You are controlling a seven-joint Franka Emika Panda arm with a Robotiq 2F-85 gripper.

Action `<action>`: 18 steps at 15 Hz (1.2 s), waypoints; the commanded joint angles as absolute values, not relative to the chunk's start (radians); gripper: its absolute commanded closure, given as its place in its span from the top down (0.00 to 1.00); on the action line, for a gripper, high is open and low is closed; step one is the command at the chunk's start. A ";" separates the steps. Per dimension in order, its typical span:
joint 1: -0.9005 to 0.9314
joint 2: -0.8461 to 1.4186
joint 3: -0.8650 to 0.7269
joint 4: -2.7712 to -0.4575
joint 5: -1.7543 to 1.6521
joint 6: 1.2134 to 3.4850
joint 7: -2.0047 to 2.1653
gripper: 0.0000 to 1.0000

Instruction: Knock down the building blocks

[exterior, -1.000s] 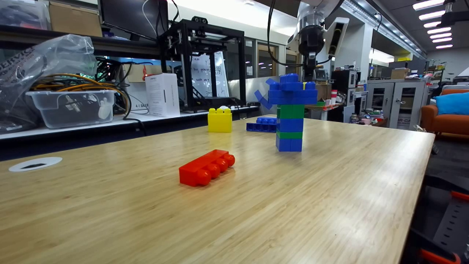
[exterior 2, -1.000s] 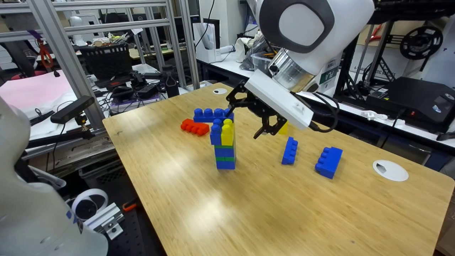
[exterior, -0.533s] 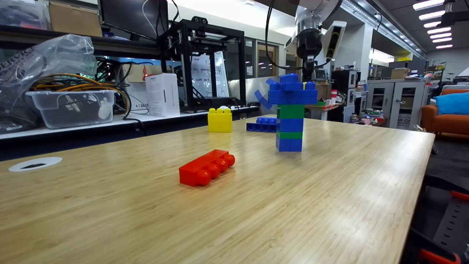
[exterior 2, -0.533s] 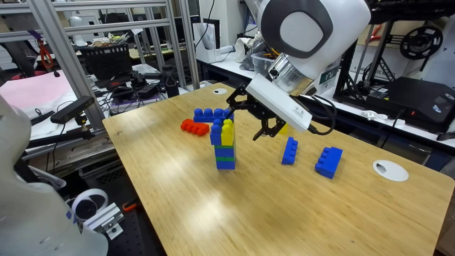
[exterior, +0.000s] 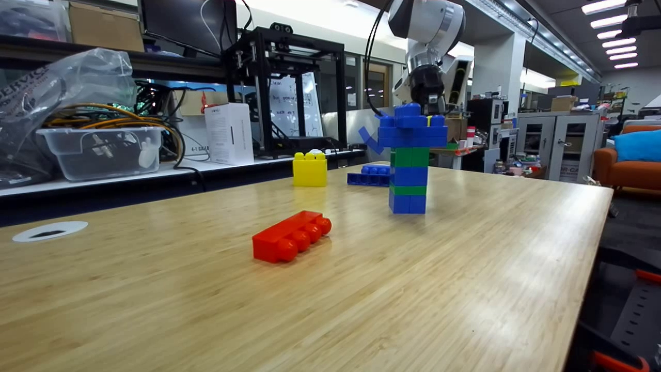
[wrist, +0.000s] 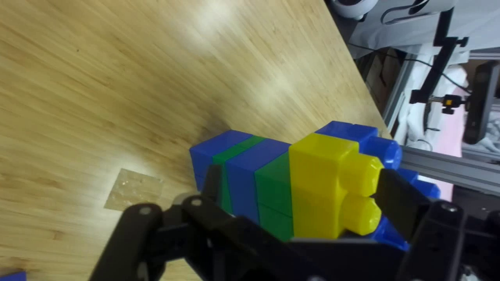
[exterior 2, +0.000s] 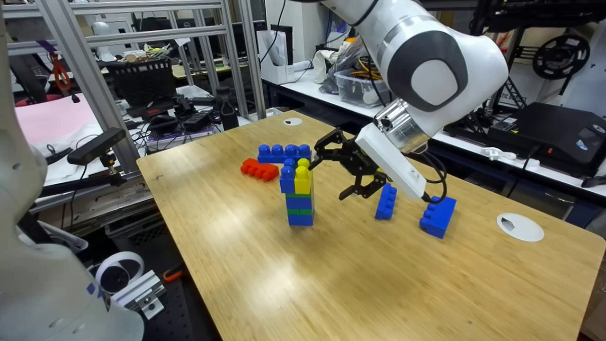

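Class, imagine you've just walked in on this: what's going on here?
A robot arm is working at a building-block tower, which it is meant to knock down. Its open gripper points at the tower's upper part without clamping it; whether they touch is hard to tell. The tower stands upright on the table, with a loose red brick and a loose yellow brick apart from it.

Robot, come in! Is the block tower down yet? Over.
Gripper open, close by, contact unclear. Building blocks standing upright, not down. Red brick nearby, seemingly not in the way.
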State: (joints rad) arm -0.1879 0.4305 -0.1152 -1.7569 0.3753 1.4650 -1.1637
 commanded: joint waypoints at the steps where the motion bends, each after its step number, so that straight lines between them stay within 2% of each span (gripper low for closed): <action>1: -0.267 0.571 -0.064 -1.538 0.393 1.221 -1.225 1.00; 5: -0.319 0.705 -0.036 -1.339 0.419 0.991 -1.230 1.00; 8: -0.339 0.785 -0.024 -1.253 0.465 0.914 -1.188 1.00; 12: -0.342 0.849 -0.016 -1.211 0.504 0.918 -1.139 1.00; 18: -0.322 0.812 -0.013 -1.287 0.479 0.981 -1.117 1.00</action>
State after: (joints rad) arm -0.3188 0.8407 -0.0231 -1.2467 0.4901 0.9532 -1.1363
